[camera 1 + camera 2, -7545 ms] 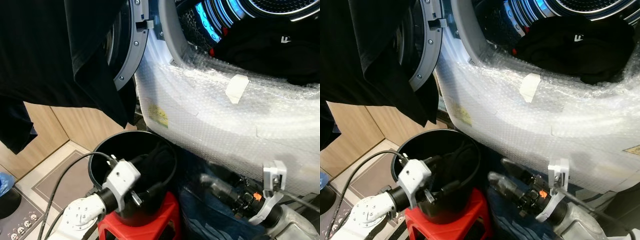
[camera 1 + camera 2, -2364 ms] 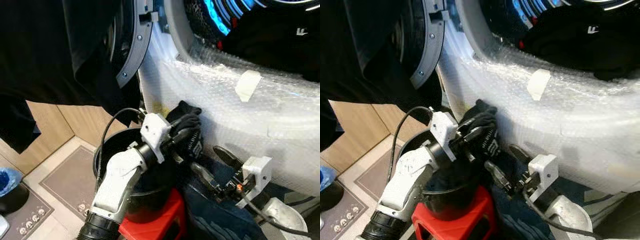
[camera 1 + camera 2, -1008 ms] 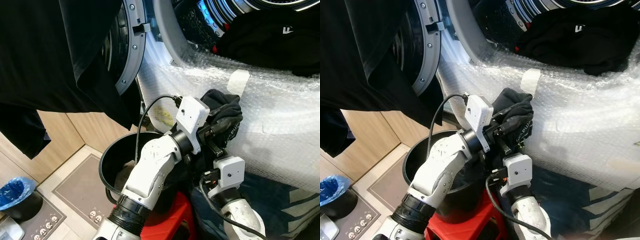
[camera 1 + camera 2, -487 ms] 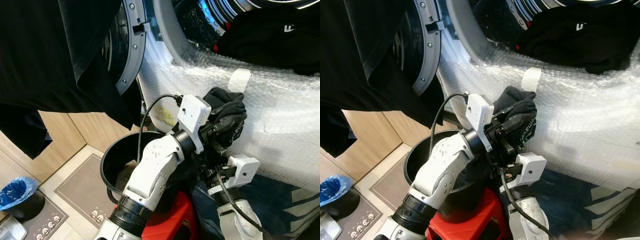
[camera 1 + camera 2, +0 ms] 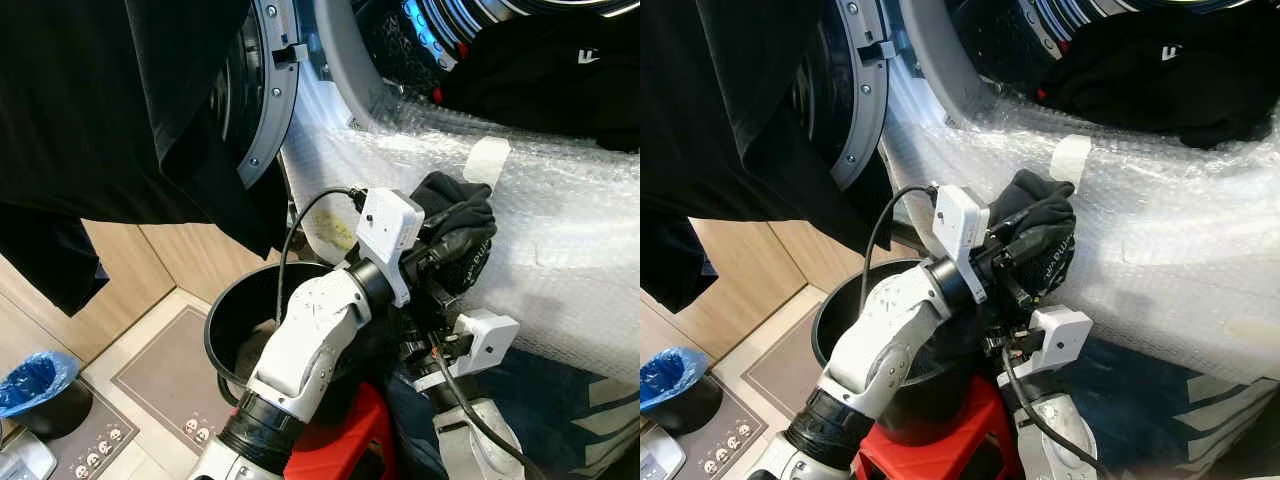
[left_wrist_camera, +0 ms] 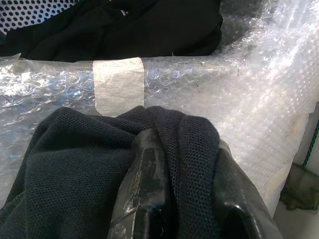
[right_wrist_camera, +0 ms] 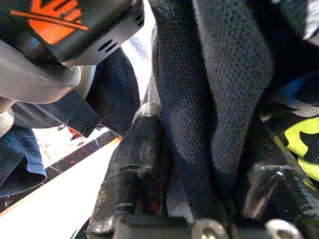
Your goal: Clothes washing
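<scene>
A black mesh garment (image 5: 455,203) is bunched in my left gripper (image 5: 468,236), which is shut on it and holds it against the bubble-wrapped front of the washing machine (image 5: 570,235), just under a strip of tape (image 6: 118,84). Part of the garment hangs down with a yellow-green print (image 7: 301,149). My right gripper (image 5: 425,318) sits directly below, pointing about level, open with the hanging cloth (image 7: 219,99) between its fingers (image 7: 134,164). More black clothes (image 5: 545,75) lie in the open drum above. The black bucket (image 5: 235,322) stands below on a red stool (image 5: 345,440).
The washer door (image 5: 265,95) stands open on the left with a large black garment (image 5: 100,120) draped over it. Blue fabric (image 5: 560,400) lies low at the right. A bin with a blue bag (image 5: 35,380) stands on the tiled floor at the far left.
My left gripper lifted the garment out of the bucket up to the washer front. My right gripper moved under it and now has the hanging cloth between its fingers.
</scene>
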Motion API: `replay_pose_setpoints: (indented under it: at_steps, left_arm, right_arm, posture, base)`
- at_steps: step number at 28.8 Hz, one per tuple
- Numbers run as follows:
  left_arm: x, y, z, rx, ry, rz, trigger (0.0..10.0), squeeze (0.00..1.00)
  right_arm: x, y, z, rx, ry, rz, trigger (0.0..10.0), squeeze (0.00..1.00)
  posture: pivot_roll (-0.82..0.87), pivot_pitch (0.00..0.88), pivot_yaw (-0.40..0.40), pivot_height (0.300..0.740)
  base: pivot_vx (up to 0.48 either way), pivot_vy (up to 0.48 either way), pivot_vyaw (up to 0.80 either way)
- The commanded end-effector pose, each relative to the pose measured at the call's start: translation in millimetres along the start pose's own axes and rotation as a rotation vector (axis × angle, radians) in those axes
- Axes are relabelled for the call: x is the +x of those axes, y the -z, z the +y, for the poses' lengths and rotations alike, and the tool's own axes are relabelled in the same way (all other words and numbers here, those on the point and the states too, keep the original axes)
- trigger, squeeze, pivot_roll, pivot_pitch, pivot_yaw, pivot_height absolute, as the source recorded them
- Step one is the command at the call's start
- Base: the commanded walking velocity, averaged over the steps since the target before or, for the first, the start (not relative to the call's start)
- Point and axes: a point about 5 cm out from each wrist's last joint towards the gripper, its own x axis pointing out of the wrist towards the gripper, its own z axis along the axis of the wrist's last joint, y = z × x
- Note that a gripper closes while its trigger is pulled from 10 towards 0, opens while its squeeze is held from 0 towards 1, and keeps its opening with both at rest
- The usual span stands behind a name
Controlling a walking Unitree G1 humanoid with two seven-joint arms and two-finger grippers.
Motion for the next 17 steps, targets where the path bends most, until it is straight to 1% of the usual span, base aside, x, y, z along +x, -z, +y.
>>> replay_pose_setpoints:
  at_steps: [1,7,12,17]
  left_arm:
    - [25.5,-41.8,-23.2,0.044,0.113,-0.174,10.0,0.0]
    - [26.8,-42.7,-25.5,0.041,0.118,-0.178,10.0,0.0]
    - [26.8,-43.2,-26.5,0.038,0.12,-0.181,10.0,0.0]
    - [26.7,-43.6,-25.9,0.028,0.117,-0.184,10.0,0.0]
  right_arm:
    - [4.9,5.4,10.6,0.028,-0.038,0.013,0.0,0.0]
    - [8.8,5.3,10.5,0.048,-0.018,0.006,0.0,0.0]
    - [14.3,5.3,8.3,0.088,0.04,-0.005,0.0,0.0]
    - [14.4,4.6,7.7,0.106,0.047,-0.017,0.0,0.0]
  posture:
    - [-0.16,0.055,0.183,0.74]
    - [-0.15,0.053,0.183,0.74]
    - [-0.15,0.051,0.183,0.74]
    - [-0.15,0.052,0.182,0.74]
  base:
    - [0.0,0.0,0.0]
    - [0.0,0.0,0.0]
    - [0.0,0.0,0.0]
    - [0.0,0.0,0.0]
